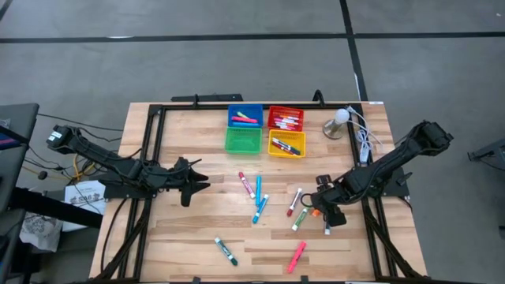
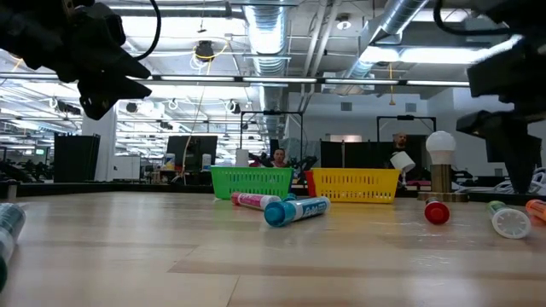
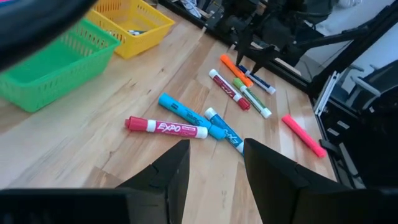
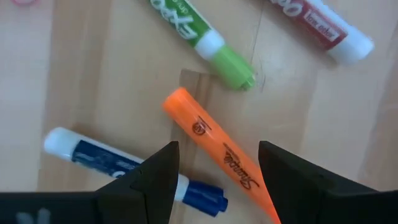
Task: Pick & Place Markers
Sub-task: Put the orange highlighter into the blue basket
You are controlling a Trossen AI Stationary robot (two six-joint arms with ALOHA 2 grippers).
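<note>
Wooden table (image 1: 197, 229) in an open workshop, bins at the far edge. The right gripper (image 1: 327, 211) hangs fingers spread over the orange marker (image 4: 219, 152), which lies loose among other markers. Light, stiff and slick, likely to roll; best pinched mid-barrel. The left gripper (image 1: 193, 188) waits, half open.

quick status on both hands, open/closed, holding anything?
Left hand: open, empty, hanging above the table near the loose markers.
Right hand: open, holding nothing, poised over the orange marker.
</note>
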